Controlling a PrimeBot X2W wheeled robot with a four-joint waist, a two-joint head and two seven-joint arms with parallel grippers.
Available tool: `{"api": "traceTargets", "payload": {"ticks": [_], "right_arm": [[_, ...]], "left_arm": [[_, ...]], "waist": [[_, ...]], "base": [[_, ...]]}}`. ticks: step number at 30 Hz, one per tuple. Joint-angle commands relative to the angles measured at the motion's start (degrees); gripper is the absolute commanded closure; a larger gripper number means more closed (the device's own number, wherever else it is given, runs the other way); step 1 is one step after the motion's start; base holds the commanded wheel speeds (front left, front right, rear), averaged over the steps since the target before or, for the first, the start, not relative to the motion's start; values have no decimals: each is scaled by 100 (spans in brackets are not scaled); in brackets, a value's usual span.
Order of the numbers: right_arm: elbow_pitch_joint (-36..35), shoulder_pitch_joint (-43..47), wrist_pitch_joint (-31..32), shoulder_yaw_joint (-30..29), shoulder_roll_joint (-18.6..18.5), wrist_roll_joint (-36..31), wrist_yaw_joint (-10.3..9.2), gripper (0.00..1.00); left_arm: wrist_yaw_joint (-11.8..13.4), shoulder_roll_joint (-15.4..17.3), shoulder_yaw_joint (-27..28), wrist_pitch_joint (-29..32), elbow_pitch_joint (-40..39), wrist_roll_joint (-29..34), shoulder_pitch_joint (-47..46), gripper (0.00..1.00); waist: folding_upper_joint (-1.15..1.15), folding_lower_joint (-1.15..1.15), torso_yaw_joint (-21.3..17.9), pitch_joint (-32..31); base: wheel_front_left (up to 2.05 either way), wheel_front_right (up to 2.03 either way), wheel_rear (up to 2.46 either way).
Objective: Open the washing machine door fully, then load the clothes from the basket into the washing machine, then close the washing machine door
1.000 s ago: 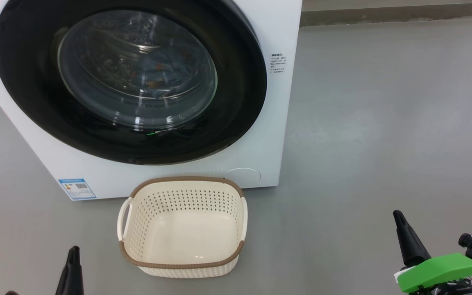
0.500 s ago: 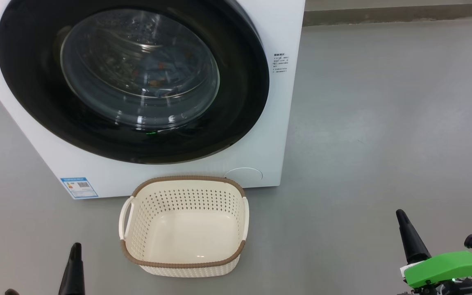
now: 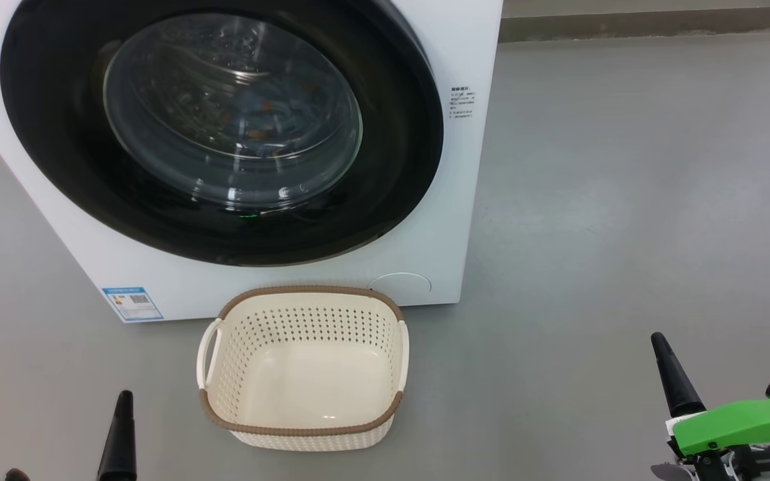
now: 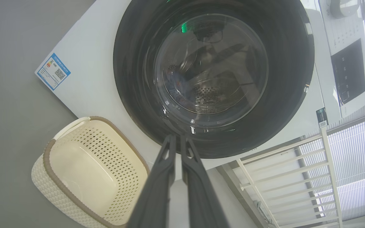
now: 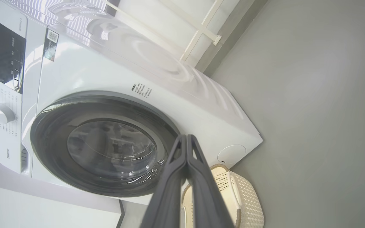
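Observation:
The washing machine is a white box on the grey floor. The washing machine door lies closed flat against its front. Through the glass I make out the clothes, blue with orange spots, inside the drum. The basket stands in front of the machine with nothing in it. My left gripper is shut, low and left of the basket. My right gripper is shut, far to the basket's right. From the left wrist, the gripper points at the door. My right gripper holds nothing.
A blue label sits at the machine's lower left corner. The control panel and dial are on its top front. A white railing stands beside the machine. Open grey floor stretches to the right.
The head camera has shifted a little, sliding the whole picture slightly right. Both grippers sit a bit higher in the view. Door, basket and clothes are unchanged.

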Motion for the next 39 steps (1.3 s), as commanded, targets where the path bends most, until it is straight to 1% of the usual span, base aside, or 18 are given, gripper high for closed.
{"api": "traceTargets", "payload": {"ticks": [1, 39], "right_arm": [[-132, -244, 26, 0, -31, 117, 0, 100], [-128, -391, 628, -497, 232, 2041, 0, 100]], "left_arm": [[5, 27, 149, 28, -90, -101, -276, 100], [4, -207, 403, 652, 20, -1905, -569, 100]], "waist": [[0, 0, 2, 0], [0, 0, 105, 10]], "base": [[0, 0, 0], [0, 0, 0]]}}
